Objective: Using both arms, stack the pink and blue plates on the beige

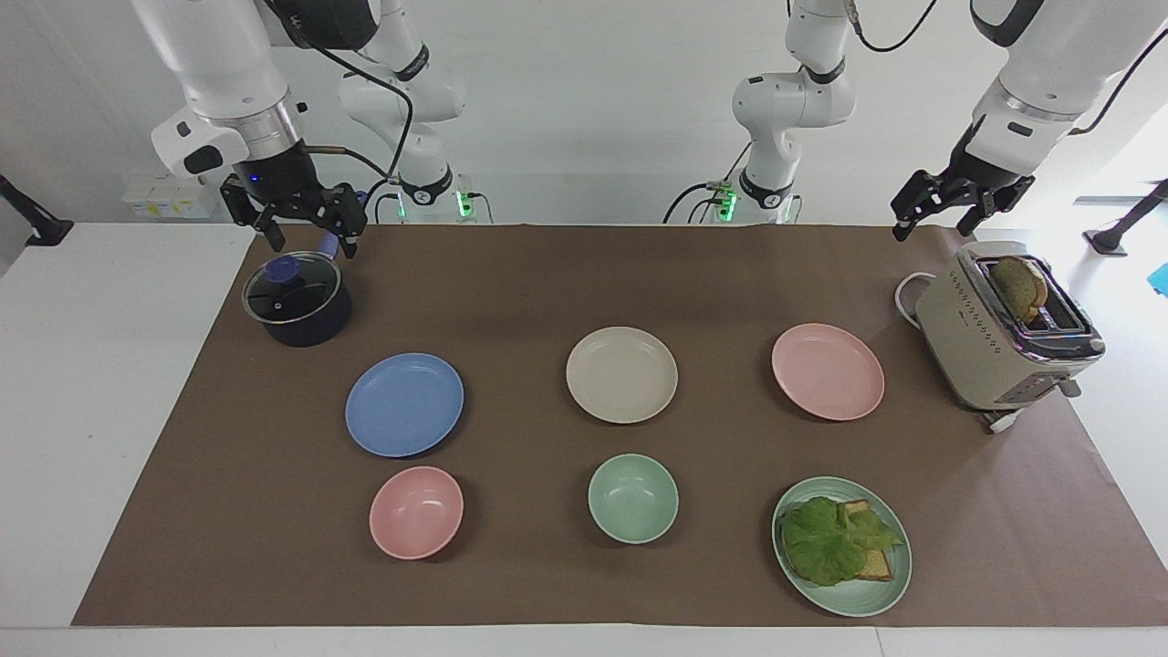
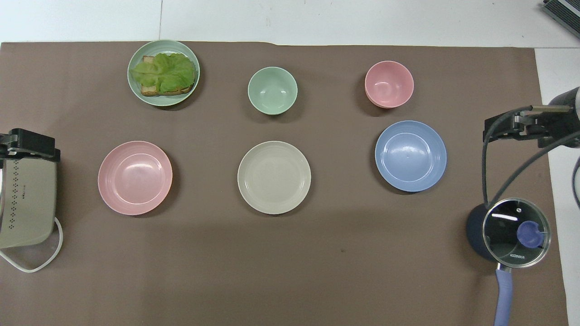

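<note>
the beige plate [image 1: 621, 374] lies between the blue plate [image 1: 404, 403] and the pink plate [image 1: 828, 370], all apart. the right end effector [image 1: 299, 228] hangs open and empty over the saucepan [image 1: 297, 299], the left end effector [image 1: 943, 206] open and empty above the toaster [image 1: 999, 339]. shallow rims could slip from a pinch.

A beige plate [image 2: 274, 177] sits in the middle of the brown mat [image 2: 290, 253] on the bench. A pink plate [image 2: 135, 177] lies beside it toward the left arm's end, a blue plate [image 2: 410, 155] toward the right arm's end, all three apart. Farther from the robots stand a green plate [image 2: 163, 72] with lettuce on bread, a green bowl [image 2: 272, 90] and a pink bowl [image 2: 389, 84]. A toaster [image 2: 27, 203] and a lidded pot [image 2: 509, 233] occupy the mat's two ends.
</note>
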### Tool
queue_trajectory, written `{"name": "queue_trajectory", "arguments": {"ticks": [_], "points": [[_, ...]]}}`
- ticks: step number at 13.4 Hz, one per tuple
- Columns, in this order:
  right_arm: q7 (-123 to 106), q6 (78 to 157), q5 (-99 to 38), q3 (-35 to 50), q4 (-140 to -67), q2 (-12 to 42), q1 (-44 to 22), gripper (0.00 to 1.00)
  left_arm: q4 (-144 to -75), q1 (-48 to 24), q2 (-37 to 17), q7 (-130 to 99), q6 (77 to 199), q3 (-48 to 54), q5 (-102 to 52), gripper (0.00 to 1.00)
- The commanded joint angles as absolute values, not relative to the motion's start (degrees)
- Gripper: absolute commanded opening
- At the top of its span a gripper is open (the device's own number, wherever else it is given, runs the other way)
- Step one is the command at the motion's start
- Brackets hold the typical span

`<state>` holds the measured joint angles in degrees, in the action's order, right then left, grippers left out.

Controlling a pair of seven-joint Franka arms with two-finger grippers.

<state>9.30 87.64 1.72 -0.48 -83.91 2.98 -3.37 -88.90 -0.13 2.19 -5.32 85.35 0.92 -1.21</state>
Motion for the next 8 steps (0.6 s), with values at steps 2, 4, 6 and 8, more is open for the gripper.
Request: {"name": "queue_trajectory", "arguments": {"ticks": [2, 4, 6, 8], "points": [[7.6, 87.4, 0.8, -0.4, -84.6, 2.1, -2.7, 1.00, -88.7, 0.8, 2.3, -5.8, 85.0, 1.0, -0.6, 1.00], [7.6, 87.3, 0.8, -0.5, -84.6, 2.1, -2.7, 1.00, -88.7, 0.8, 2.3, -5.7, 85.3, 1.0, -0.6, 1.00], [7.6, 87.4, 0.8, -0.5, -84.6, 2.1, -2.7, 1.00, -88.7, 0.8, 2.3, -5.5, 85.3, 1.1, -0.6, 1.00], [7.6, 87.3, 0.8, -0.6, -84.7, 2.1, -2.7, 1.00, -88.7, 0.8, 2.3, -5.4, 85.3, 1.0, -0.6, 1.00]]}}
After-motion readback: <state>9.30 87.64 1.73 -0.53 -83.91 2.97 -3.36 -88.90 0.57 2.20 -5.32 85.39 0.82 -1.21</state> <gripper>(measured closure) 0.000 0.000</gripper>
